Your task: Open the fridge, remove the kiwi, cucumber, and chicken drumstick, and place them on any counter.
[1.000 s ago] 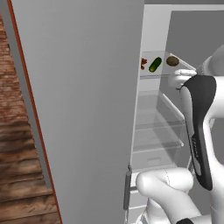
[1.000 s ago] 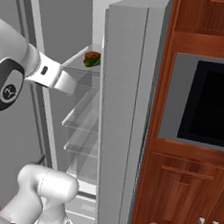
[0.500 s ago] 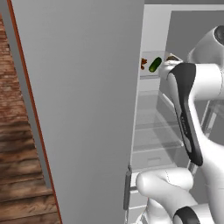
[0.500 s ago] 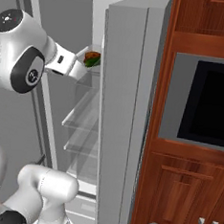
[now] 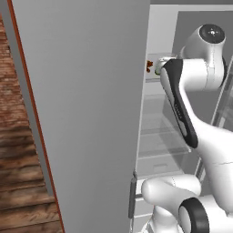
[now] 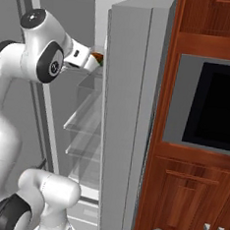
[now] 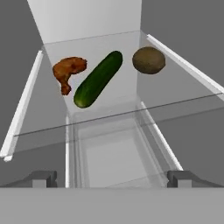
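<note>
The fridge stands open, its light-grey door swung wide and its other door edge-on. On the top glass shelf lie the reddish-brown chicken drumstick at left, the dark green cucumber slanting in the middle, and the olive-brown kiwi at right. My gripper is open, fingertips wide apart, held short of the shelf's front edge and empty. The hand reaches in at top-shelf height. My forearm hides most of the foods; a bit of drumstick peeks out.
Several lower glass shelves sit below the hand inside the white interior. A reddish-brown wood cabinet with a dark built-in oven stands right of the fridge. A brick wall and wood floor lie left of the open door.
The arm has folded upward and the hand has moved in toward the top shelf. In the left base view the forearm now covers the cucumber and kiwi.
</note>
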